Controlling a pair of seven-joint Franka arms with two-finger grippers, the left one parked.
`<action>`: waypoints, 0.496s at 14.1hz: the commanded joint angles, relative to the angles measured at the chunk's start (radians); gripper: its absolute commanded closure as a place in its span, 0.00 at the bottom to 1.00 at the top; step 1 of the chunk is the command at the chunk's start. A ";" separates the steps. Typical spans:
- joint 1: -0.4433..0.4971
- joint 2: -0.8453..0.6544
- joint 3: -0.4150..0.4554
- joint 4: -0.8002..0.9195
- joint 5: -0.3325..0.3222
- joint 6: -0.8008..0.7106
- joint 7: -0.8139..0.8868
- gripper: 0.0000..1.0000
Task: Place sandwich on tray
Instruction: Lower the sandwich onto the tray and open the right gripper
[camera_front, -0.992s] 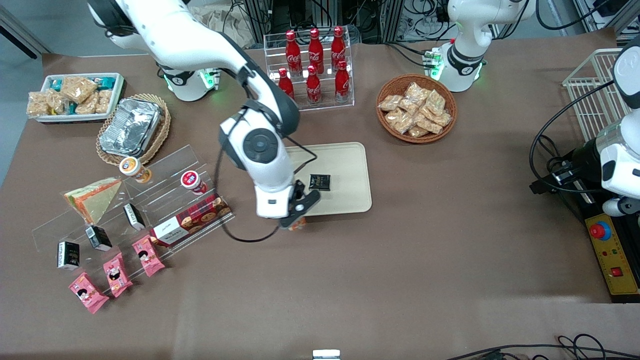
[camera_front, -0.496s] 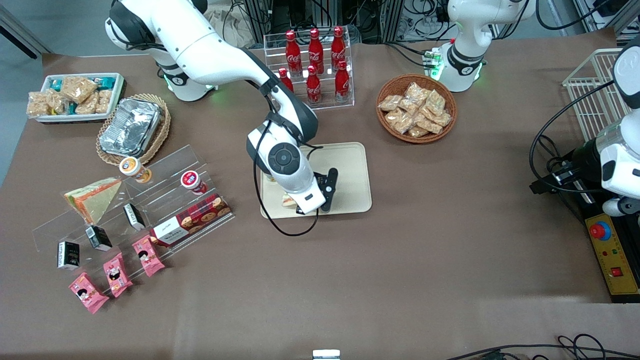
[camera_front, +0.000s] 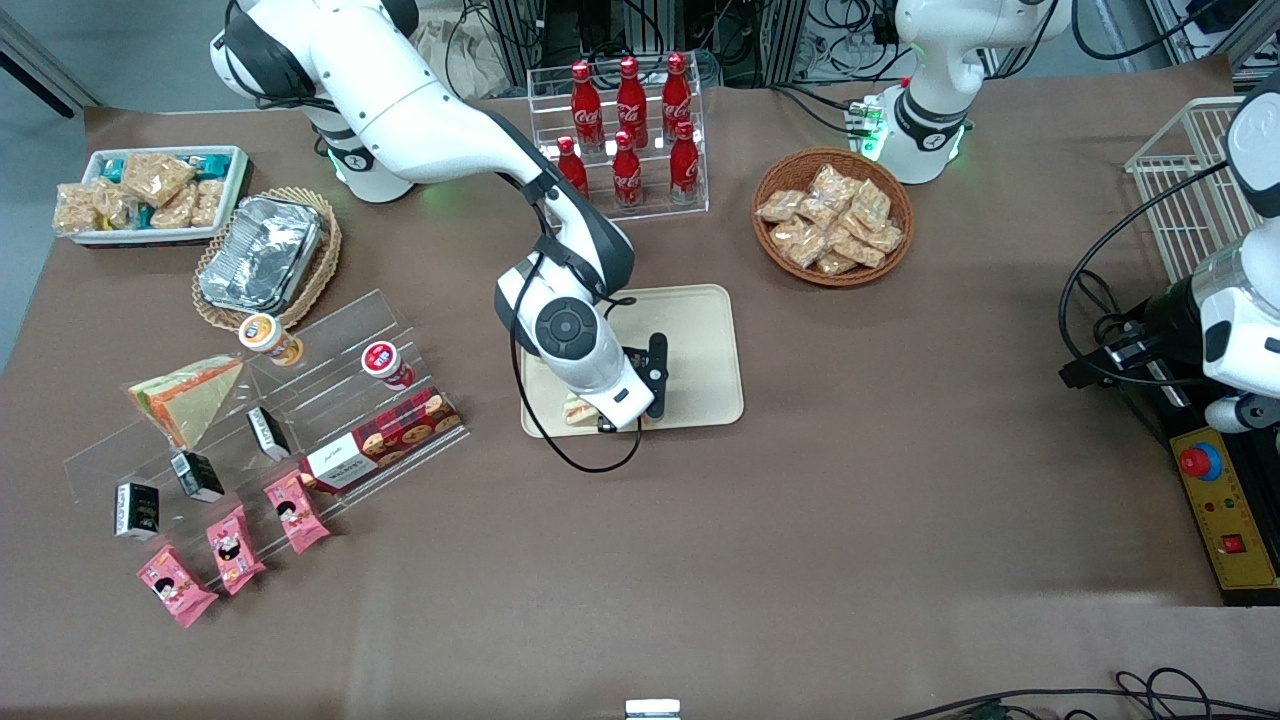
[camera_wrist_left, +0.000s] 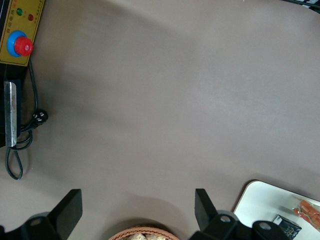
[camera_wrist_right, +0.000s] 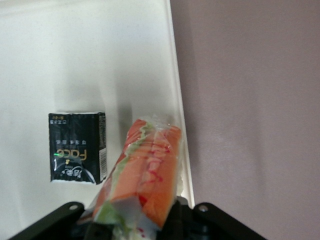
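Observation:
My right gripper (camera_front: 612, 416) is shut on the sandwich (camera_front: 577, 408), a clear-wrapped wedge with red-orange and green filling. It holds the sandwich low over the cream tray (camera_front: 700, 330), at the tray's edge nearest the front camera. In the right wrist view the sandwich (camera_wrist_right: 147, 167) sticks out from between the gripper's (camera_wrist_right: 142, 222) fingers, above the tray floor (camera_wrist_right: 90, 60) and close to its rim. A small black packet (camera_wrist_right: 77, 147) lies on the tray beside the sandwich. The left wrist view shows the tray's corner (camera_wrist_left: 272, 197) and the sandwich (camera_wrist_left: 307, 212).
A similar orange-and-green-edged wedge (camera_front: 185, 395) rests on the clear acrylic stand with a cookie box (camera_front: 385, 440) and small packets. A cola bottle rack (camera_front: 625, 130), a wicker basket of snacks (camera_front: 832, 215), a foil pan (camera_front: 262, 252) and a snack bin (camera_front: 150, 195) stand farther from the front camera.
My gripper carried the sandwich from just outside the tray's near corner to over the tray, then settled slightly lower near that edge. The black packet is now covered by the arm in the front view.

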 joint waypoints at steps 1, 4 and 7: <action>0.004 0.005 0.001 -0.014 0.030 0.023 -0.025 0.01; 0.001 0.000 0.001 -0.014 0.030 0.016 -0.027 0.01; -0.008 -0.026 0.001 -0.014 0.031 0.008 -0.016 0.01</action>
